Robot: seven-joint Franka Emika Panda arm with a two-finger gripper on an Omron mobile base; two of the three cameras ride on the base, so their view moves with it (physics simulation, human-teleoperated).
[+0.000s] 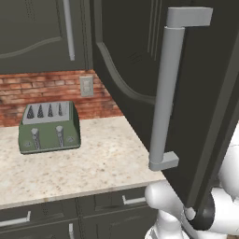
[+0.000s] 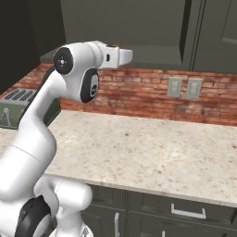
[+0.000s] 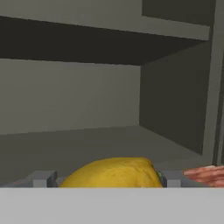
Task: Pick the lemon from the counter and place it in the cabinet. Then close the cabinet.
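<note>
We see one lemon clenched between our jaws — one cabinet shelf ahead, one toaster on the counter; no writing readable.

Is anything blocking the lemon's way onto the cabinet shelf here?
Nothing visible does. In the hand view the lemon sits between the gripper fingers, and the cabinet shelf ahead lies bare. The cabinet door hangs open.

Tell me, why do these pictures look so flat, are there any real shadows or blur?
Left base view: even light, the toaster casts hardly any shadow on the counter. Right base view: soft, slightly blurry brick wall. Hand view: underside of the cabinet's upper shelf is dark; the lemon looks softly blurred.
</note>
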